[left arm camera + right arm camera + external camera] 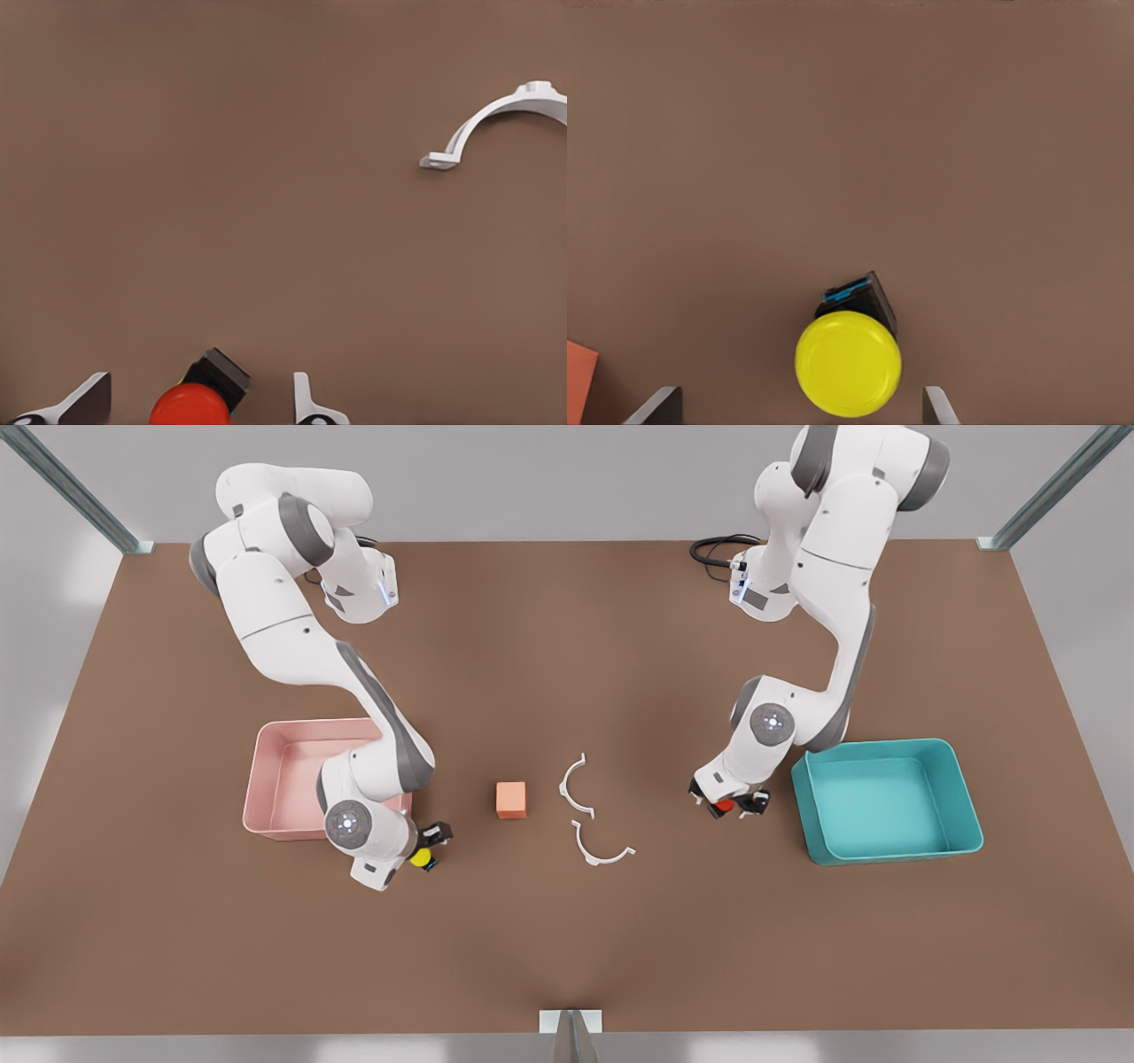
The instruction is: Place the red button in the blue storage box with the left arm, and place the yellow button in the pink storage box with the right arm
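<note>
We are at the grasping step on both sides — each gripper is down at its button and neither has closed. The left gripper (729, 804), in the right half of the front view, straddles the red button (725, 806); its fingers (84, 403) stand apart with the cap between them and visible gaps on either side. The right gripper (427, 849), in the lower left of that view, sits around the yellow button (420, 858), jaws wide and clear of the cap. Both buttons look to be resting on the brown table (567, 939). Next, we judge, each pair of fingers must close squarely on its button, then lift and swing to its tray — a short trip for both. The blue storage box (966, 797), just beside the left gripper, holds nothing; what we can see of the pink storage box (266, 779) around the right arm holds nothing either
</note>
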Controlling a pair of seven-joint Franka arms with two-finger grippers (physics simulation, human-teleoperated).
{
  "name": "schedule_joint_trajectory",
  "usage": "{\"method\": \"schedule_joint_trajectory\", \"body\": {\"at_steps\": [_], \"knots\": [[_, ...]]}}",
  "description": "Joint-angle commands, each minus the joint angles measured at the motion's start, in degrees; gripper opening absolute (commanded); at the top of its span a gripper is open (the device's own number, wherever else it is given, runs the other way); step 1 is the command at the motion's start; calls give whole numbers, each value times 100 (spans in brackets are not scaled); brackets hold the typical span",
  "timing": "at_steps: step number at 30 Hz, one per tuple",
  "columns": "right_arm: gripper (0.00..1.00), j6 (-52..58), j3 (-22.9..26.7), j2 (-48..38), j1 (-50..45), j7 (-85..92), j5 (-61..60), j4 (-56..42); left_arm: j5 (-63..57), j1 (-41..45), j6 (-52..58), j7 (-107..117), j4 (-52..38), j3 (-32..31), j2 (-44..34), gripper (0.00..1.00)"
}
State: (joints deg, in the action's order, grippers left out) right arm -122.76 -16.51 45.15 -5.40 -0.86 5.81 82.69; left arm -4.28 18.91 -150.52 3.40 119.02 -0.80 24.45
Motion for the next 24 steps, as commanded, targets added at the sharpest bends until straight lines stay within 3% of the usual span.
{"method": "schedule_joint_trajectory", "body": {"at_steps": [1, 7, 10, 11, 12, 13, 16, 19, 24], "knots": [[100, -608, -2, 64, -14, -28, -1, 19, -11, -2, -329, 108, 16, 1, 77, 100], [100, -1013, 42, 371, 4, 7, 202, 19, -11, -10, -329, 108, 244, 1, 139, 100], [88, -1145, 51, 477, 12, 7, 202, 19, -11, -10, -329, 108, 323, 1, 200, 100], [83, -1180, 60, 486, 21, 60, 219, 27, -11, -10, -329, 108, 332, 1, 209, 95], [79, -1189, 60, 495, 30, 69, 254, 27, -11, -19, -329, 117, 341, 1, 209, 78], [75, -1224, 60, 530, 48, 95, 254, 28, -11, -19, -329, 117, 341, 1, 209, 71], [67, -1303, 60, 565, 65, 174, 333, 71, -11, -19, -329, 196, 341, 1, 200, 70], [56, -1294, 60, 565, 65, 174, 333, 71, -11, -19, -321, 196, 341, 1, 156, 57], [44, -1277, 69, 565, 56, 174, 333, 71, -11, -133, 390, 170, 341, 27, -537, 57]]}}
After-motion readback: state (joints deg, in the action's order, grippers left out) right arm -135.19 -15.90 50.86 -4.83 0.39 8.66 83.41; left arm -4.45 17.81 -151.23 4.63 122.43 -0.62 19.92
